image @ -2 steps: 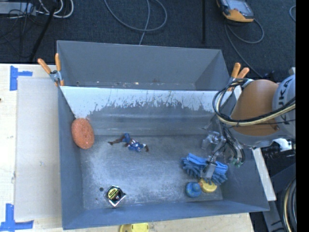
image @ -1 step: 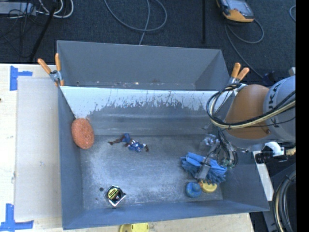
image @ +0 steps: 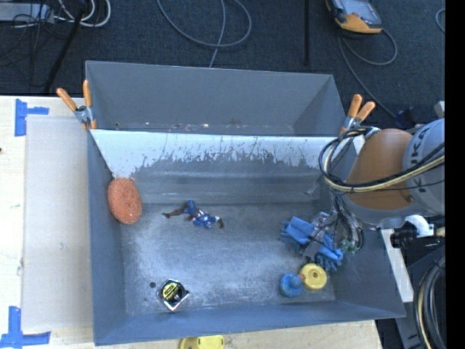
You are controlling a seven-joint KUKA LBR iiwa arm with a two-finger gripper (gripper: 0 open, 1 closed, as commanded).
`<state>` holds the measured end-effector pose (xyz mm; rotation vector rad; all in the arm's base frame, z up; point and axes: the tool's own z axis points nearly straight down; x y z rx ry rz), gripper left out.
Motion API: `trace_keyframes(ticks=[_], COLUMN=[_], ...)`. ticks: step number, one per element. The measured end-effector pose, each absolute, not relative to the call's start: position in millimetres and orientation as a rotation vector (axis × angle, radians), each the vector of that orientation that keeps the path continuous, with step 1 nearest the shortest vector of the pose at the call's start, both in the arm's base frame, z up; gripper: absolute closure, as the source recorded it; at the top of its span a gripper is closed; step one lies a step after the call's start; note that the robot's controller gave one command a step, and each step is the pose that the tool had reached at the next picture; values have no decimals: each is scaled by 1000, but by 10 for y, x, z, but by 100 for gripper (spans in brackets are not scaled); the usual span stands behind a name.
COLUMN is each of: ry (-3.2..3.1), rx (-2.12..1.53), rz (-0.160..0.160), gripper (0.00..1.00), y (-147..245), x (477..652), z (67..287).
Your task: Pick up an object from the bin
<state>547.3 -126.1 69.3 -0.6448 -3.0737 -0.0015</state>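
My gripper (image: 325, 240) is low in the right part of the bin, right on top of a blue plastic thing (image: 297, 231) with angular parts. More blue plastic (image: 330, 256) shows just below the gripper, and I cannot tell whether it belongs to the same thing. Whether the gripper touches or holds any of it is hidden. A yellow round disc (image: 314, 276) and a blue round piece (image: 290, 286) lie side by side just in front of the gripper, near the front wall.
An orange-brown oval sponge (image: 125, 200) leans at the left wall. A small blue and brown figure (image: 198, 216) lies mid-floor. A small black and yellow tape measure (image: 173, 294) sits at the front left. The arm's orange cover and cables hang over the right rim.
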Motion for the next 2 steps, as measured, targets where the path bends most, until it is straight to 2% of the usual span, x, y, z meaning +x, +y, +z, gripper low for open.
trace_keyframes(ticks=[2], ry=[-3069], rx=[-643], rz=[-2], gripper=[100], y=[-1257], x=[5458], z=[741])
